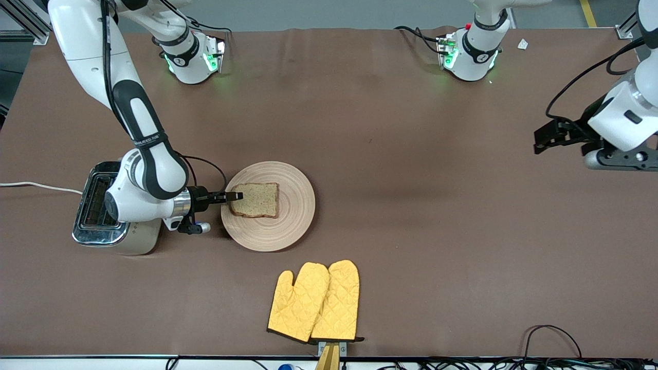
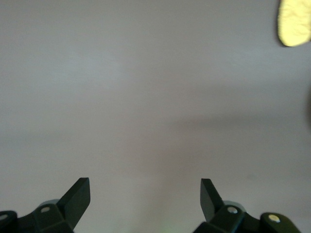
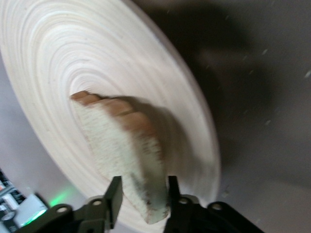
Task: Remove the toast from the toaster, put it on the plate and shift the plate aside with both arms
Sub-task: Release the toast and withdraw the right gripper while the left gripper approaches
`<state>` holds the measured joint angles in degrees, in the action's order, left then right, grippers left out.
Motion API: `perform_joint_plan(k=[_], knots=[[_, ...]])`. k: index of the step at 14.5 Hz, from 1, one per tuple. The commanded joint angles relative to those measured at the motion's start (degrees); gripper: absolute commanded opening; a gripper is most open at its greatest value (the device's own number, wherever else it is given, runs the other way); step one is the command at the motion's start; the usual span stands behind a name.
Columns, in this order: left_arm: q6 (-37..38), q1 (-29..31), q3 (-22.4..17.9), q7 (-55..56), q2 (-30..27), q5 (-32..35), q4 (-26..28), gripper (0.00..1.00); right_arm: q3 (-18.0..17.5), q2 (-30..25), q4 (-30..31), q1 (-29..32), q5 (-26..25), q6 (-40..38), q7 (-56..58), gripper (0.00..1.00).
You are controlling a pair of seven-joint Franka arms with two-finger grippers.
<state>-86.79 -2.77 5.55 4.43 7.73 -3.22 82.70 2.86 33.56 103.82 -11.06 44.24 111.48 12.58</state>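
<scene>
The toast (image 1: 256,200) lies flat on the pale wooden plate (image 1: 293,205), on the part of the plate nearest the toaster. My right gripper (image 1: 234,196) reaches in low from the toaster's side, at the toast's edge. In the right wrist view the fingers (image 3: 114,199) stand a little apart, open, with a corner of the toast (image 3: 124,155) between them on the plate (image 3: 73,53). My left gripper (image 1: 546,137) is open and empty, up over the bare table at the left arm's end. The left wrist view shows its gripper (image 2: 145,194) holding nothing.
A chrome toaster (image 1: 97,205) stands beside the plate toward the right arm's end, partly under the right arm. Two yellow oven mitts (image 1: 316,303) lie nearer the front camera than the plate; one shows in the left wrist view (image 2: 294,22).
</scene>
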Motion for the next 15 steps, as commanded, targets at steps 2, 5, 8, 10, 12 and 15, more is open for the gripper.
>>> perform_joint_plan(k=[2,5,8,10,12,15], knots=[[-1.88,-0.92,0.25,0.23,6.31,-8.62,0.36,1.00,0.91,-1.65,-6.51,1.04,-9.05,-10.64,-9.76,1.00],[-8.45,-5.57,0.42,0.23,15.44,-18.02,0.36,1.00,3.11,-5.42,-8.46,1.57,-13.90,-16.81,-11.52,1.00],[-17.42,-10.93,0.78,0.31,25.89,-32.06,0.01,1.00,3.29,-9.03,-11.44,1.49,-22.51,-18.22,-15.38,1.00],[-23.82,-13.65,1.04,-1.44,30.83,-40.60,-0.08,1.00,3.55,-11.58,-14.86,1.83,-26.65,-20.59,-15.75,1.00],[-30.07,-16.90,2.00,-5.47,34.69,-48.15,-0.17,1.00,5.65,-16.49,-15.75,1.66,-30.77,-21.04,-15.75,1.00],[-37.46,-22.00,2.97,-10.66,40.33,-59.78,-2.18,0.99,5.93,-20.37,-21.19,1.75,-42.80,-22.35,-14.70,1.00]])
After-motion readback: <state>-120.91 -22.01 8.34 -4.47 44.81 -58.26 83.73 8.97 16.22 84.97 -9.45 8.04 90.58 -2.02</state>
